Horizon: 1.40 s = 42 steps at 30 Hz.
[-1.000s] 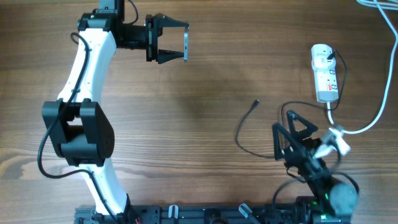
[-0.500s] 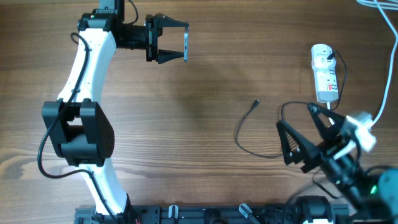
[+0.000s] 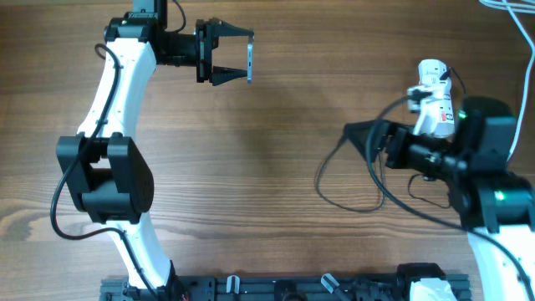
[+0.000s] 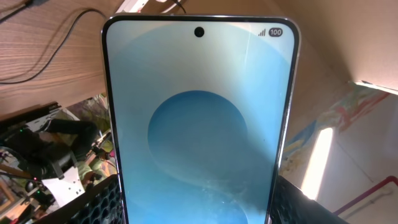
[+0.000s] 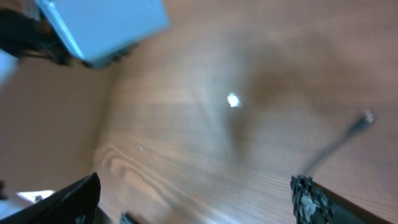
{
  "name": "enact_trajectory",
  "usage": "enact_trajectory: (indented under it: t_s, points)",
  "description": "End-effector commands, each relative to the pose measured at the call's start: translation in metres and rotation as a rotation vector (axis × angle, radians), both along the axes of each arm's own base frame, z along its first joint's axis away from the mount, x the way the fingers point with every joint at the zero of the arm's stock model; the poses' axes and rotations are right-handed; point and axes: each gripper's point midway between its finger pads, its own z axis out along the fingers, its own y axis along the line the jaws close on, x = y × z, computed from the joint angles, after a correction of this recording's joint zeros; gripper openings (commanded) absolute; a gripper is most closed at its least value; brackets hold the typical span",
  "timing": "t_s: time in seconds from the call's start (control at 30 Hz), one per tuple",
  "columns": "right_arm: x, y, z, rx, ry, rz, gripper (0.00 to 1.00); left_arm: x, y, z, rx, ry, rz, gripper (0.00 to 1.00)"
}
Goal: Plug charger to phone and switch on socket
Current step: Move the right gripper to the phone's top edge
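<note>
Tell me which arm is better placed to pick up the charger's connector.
Right. The right gripper, open, hangs by the charger's loose end; the left gripper, far across the table, is shut on the phone.

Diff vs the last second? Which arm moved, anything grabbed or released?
The right pincer swung from the near table edge up and leftward. It is now open close to the connector end of the charger, holding nothing. Nothing was grabbed or released. Unchanged: the left pincer stays shut on the phone, and the charger and the socket lie where they were.
</note>
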Motion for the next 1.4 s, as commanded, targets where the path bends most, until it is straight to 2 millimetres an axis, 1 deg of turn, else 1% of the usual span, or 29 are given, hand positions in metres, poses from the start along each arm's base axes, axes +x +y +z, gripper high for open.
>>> enact_trajectory:
  t_s: [0.0, 0.07, 0.1, 0.13, 0.2, 0.23, 0.27, 0.33, 0.37, 0.5, 0.57, 0.63, 0.7, 0.73, 0.8, 0.87, 0.93, 0.97, 1.03, 1.07, 1.13, 1.23, 1.27, 1.37]
  points:
    - [0.005, -0.021, -0.032, -0.268, 0.114, -0.102, 0.99, -0.007, 0.001, 0.021, -0.028, -0.041, -0.007, 0.68]
    - [0.000, -0.038, -0.041, -0.479, 0.193, -0.154, 0.99, -0.007, 0.001, 0.021, -0.028, -0.040, -0.007, 0.68]
    - [-0.001, -0.043, -0.041, -0.551, 0.211, -0.163, 1.00, -0.007, 0.001, 0.021, -0.028, -0.040, -0.007, 0.68]
    - [-0.001, -0.049, -0.036, -0.631, 0.235, -0.195, 1.00, -0.007, 0.001, 0.021, -0.028, -0.040, -0.007, 0.68]
    - [0.002, -0.043, -0.027, -0.661, 0.235, -0.187, 1.00, -0.007, 0.001, 0.021, -0.028, -0.041, -0.007, 0.68]
    - [0.005, -0.033, -0.020, -0.653, 0.217, -0.161, 1.00, -0.007, 0.001, 0.021, -0.028, -0.041, -0.007, 0.68]
    - [0.008, -0.019, -0.012, -0.625, 0.190, -0.121, 1.00, -0.007, 0.001, 0.021, -0.028, -0.040, -0.007, 0.68]
    - [0.011, 0.018, 0.010, -0.557, 0.098, 0.026, 1.00, -0.007, 0.001, 0.021, -0.028, -0.040, -0.007, 0.68]
    - [0.011, 0.037, 0.025, -0.527, 0.042, 0.091, 1.00, -0.007, 0.001, 0.021, -0.028, -0.041, -0.007, 0.68]
    - [0.009, 0.083, 0.065, -0.503, -0.064, 0.192, 0.99, -0.006, 0.001, 0.020, -0.024, -0.041, -0.006, 0.68]
    - [0.015, 0.100, 0.074, -0.550, -0.080, 0.198, 1.00, -0.004, 0.001, 0.013, 0.014, -0.042, 0.008, 0.68]
    - [0.027, 0.108, 0.075, -0.595, -0.080, 0.145, 0.99, -0.004, 0.001, 0.012, 0.022, -0.042, 0.010, 0.68]
    - [0.038, 0.121, 0.073, -0.624, -0.107, 0.124, 0.99, -0.004, 0.001, 0.012, 0.022, -0.038, 0.011, 0.68]
    - [0.045, 0.132, 0.071, -0.626, -0.131, 0.122, 0.99, -0.004, 0.001, 0.012, 0.022, -0.038, 0.011, 0.68]
    - [0.051, 0.152, 0.068, -0.607, -0.156, 0.123, 0.99, -0.004, 0.001, 0.012, 0.023, -0.034, 0.012, 0.68]
    - [0.056, 0.169, 0.070, -0.590, -0.194, 0.115, 0.99, -0.002, 0.002, 0.009, 0.043, -0.013, 0.024, 0.68]
    - [0.064, 0.171, 0.075, -0.602, -0.235, 0.056, 0.99, 0.000, 0.003, 0.004, 0.068, -0.008, 0.035, 0.68]
    - [0.072, 0.167, 0.082, -0.603, -0.257, -0.029, 0.97, 0.000, 0.002, 0.003, 0.076, -0.009, 0.036, 0.68]
    - [0.083, 0.165, 0.094, -0.593, -0.310, -0.103, 0.97, -0.002, -0.001, 0.003, 0.076, -0.009, 0.027, 0.68]
    - [0.086, 0.165, 0.098, -0.585, -0.324, -0.119, 0.97, -0.003, -0.004, 0.003, 0.076, -0.009, 0.022, 0.68]
    - [0.089, 0.168, 0.099, -0.573, -0.333, -0.126, 0.98, -0.005, -0.007, 0.003, 0.076, -0.010, 0.013, 0.68]
    - [0.094, 0.174, 0.087, -0.589, -0.314, -0.122, 0.98, -0.006, -0.011, 0.003, 0.076, -0.010, 0.005, 0.68]
    - [0.097, 0.177, 0.079, -0.602, -0.303, -0.118, 0.98, -0.006, -0.010, 0.003, 0.076, -0.010, 0.005, 0.68]
    - [0.106, 0.179, 0.067, -0.640, -0.301, -0.141, 0.97, -0.007, -0.011, 0.004, 0.067, -0.010, 0.002, 0.68]
